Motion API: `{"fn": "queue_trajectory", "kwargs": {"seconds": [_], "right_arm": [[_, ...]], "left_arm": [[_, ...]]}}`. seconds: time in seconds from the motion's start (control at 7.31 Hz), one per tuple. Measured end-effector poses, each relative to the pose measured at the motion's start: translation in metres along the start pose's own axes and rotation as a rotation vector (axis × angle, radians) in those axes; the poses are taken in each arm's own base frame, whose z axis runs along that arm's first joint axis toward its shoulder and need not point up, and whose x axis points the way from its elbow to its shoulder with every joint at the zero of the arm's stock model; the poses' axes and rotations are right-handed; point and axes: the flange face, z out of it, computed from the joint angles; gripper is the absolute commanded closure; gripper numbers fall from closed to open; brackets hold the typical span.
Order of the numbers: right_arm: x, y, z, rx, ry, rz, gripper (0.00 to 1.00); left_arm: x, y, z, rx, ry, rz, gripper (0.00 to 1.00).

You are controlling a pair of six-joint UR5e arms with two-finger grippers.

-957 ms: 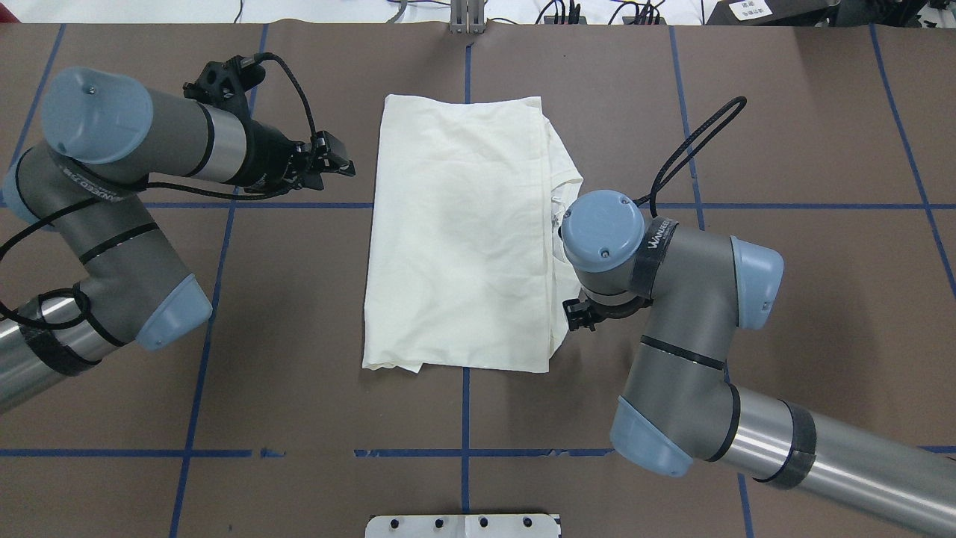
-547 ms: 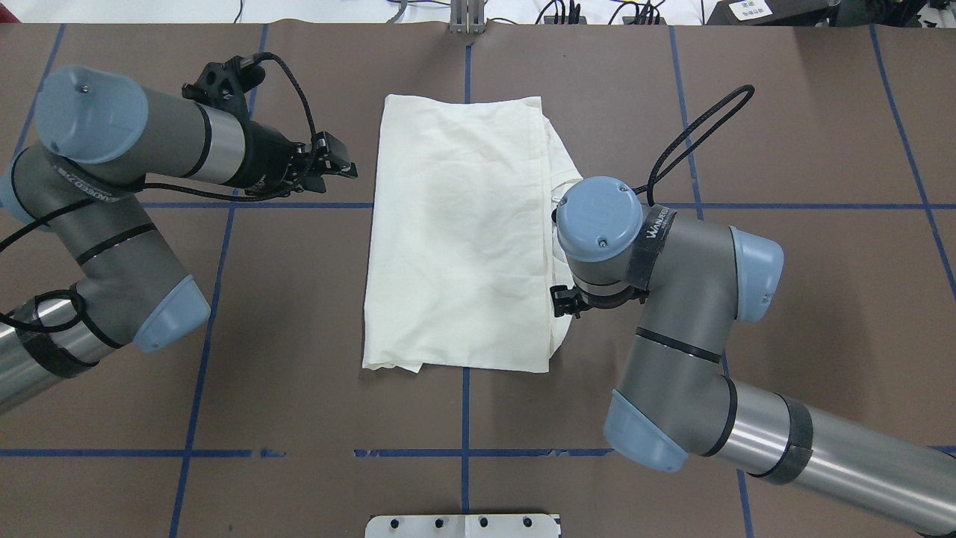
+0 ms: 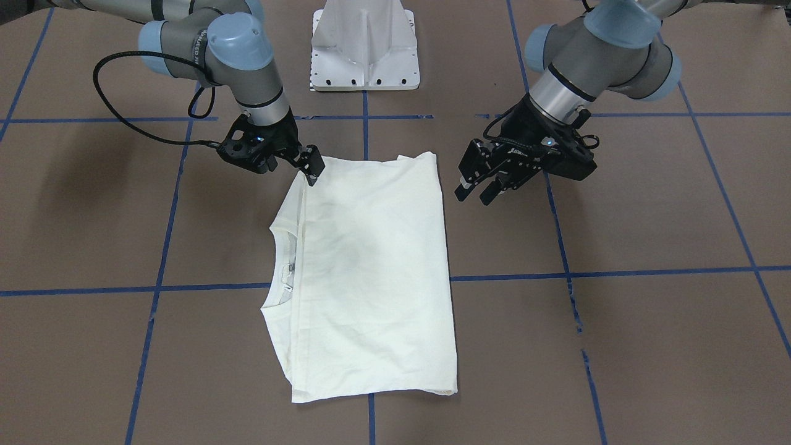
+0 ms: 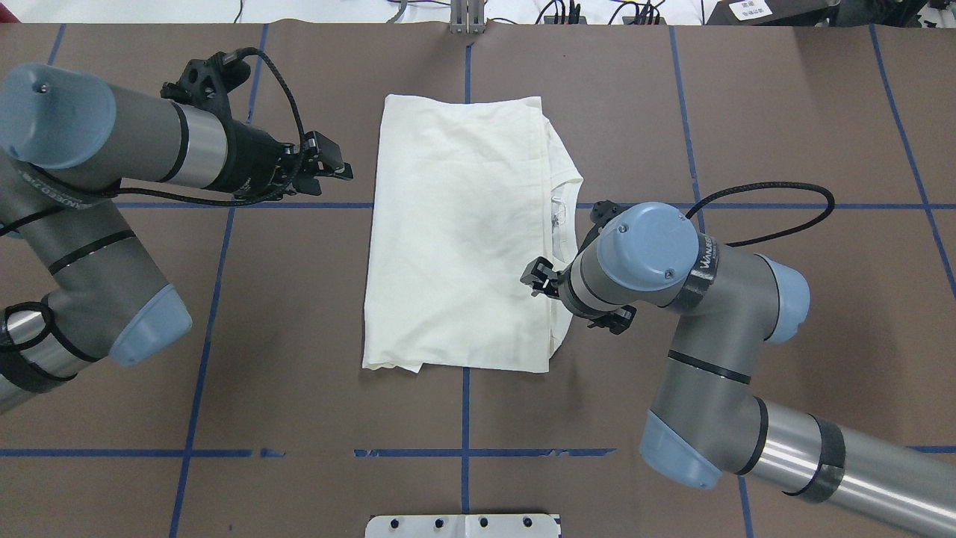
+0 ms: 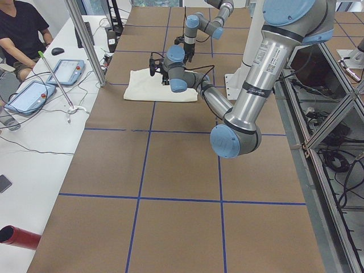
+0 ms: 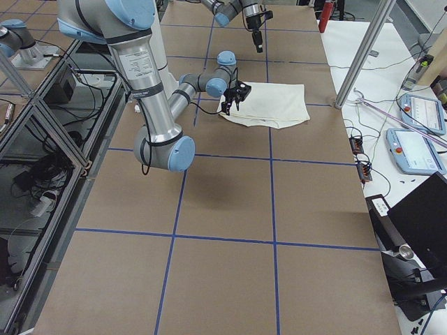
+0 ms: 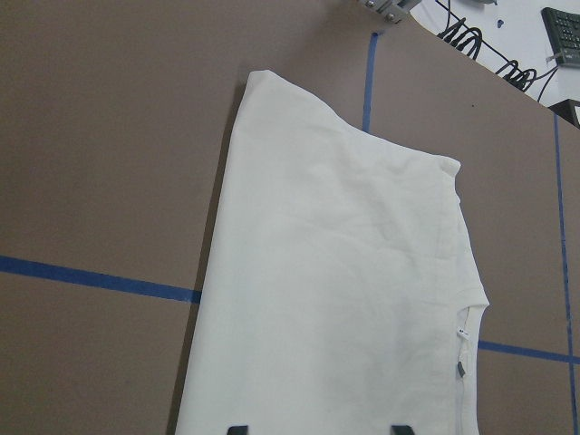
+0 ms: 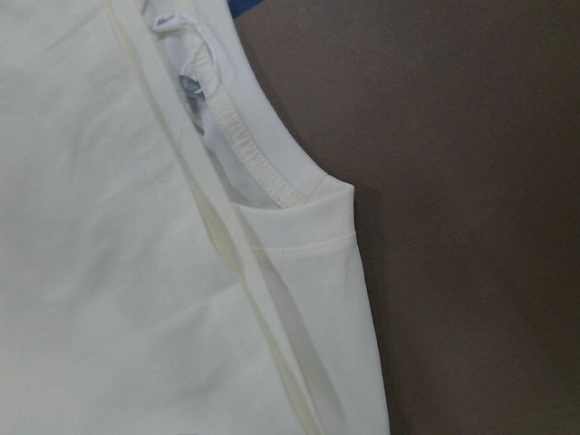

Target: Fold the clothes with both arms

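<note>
The cream shirt (image 4: 459, 232) lies folded flat, plain side up, on the middle of the brown table; its print is hidden. It also shows in the front view (image 3: 371, 272). Its collar (image 8: 245, 154) and label sit at the folded edge on my right side. My right gripper (image 4: 536, 278) hangs low over that edge near the end closest to me, also in the front view (image 3: 311, 170). It looks open, and its fingertips do not show in the right wrist view. My left gripper (image 4: 328, 168) is open and empty, above the table left of the shirt (image 7: 344, 299).
The white pedestal base (image 3: 364, 49) stands at the robot's side of the table. Blue tape lines (image 4: 224, 299) cross the brown cover. A seated person (image 5: 23, 28) and tablets (image 5: 34, 94) are at a side table beyond the far edge.
My right wrist has turned and its gripper has moved left and further out, onto the shirt's right edge. My left arm's elbow has drawn back to the left; its gripper has barely moved.
</note>
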Motion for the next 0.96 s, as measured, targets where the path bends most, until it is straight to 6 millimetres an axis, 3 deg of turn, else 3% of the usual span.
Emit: {"fn": "queue_trajectory", "kwargs": {"seconds": [0.27,0.96], "right_arm": [[0.004,0.007,0.004,0.028,-0.043,0.168,0.0],[0.018,0.041,0.029,0.029,-0.013,0.299,0.05]], "left_arm": [[0.003,0.002,-0.003,0.007,0.008,0.007,0.4],[0.008,0.005,-0.005,0.009,0.029,0.028,0.4]]}}
